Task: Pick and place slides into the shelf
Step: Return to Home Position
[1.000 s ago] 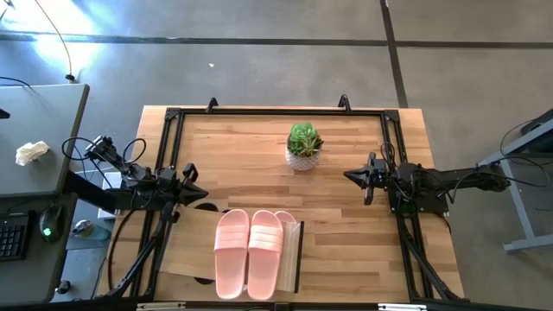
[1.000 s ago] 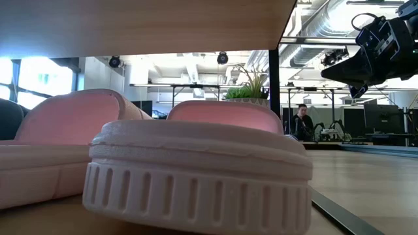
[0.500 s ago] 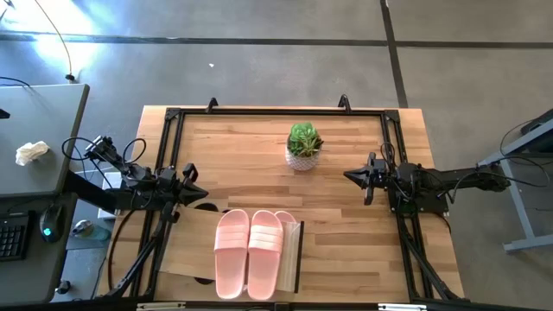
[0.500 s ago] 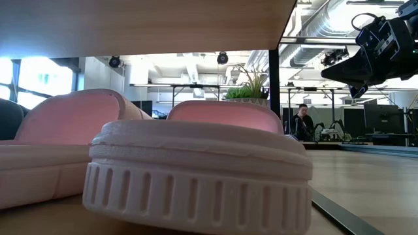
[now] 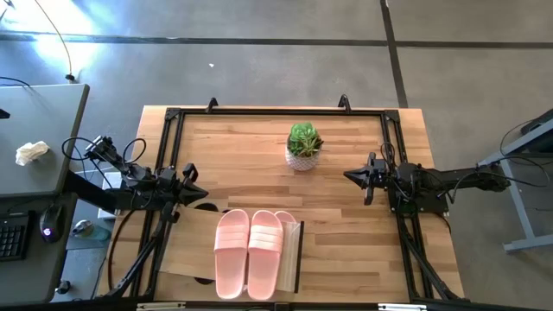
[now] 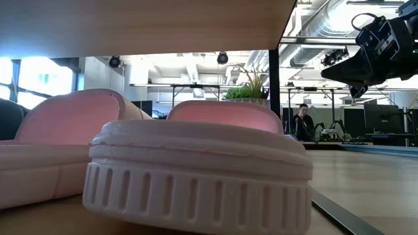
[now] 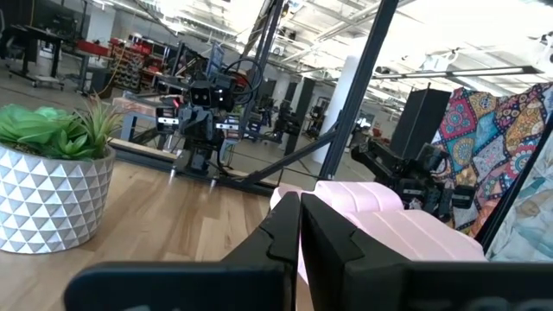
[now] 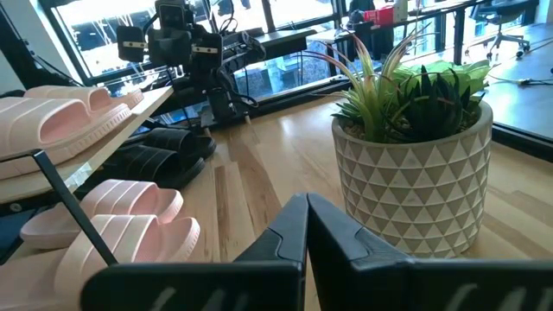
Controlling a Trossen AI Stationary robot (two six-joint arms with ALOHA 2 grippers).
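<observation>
Slides point(image 5: 233, 252) (pink) top the shelf point(image 5: 186, 246) — plant point(image 5: 303, 145) well apart.

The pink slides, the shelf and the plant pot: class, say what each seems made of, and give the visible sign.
Pink slides: probably moulded foam or rubber, matte; ribbed straps and a grooved, thick sole edge. Shelf: light plywood, unpainted; wood grain on the top panel, dark edge. Plant pot: white, matte, faceted triangle relief; ceramic or plastic, cannot tell.
</observation>
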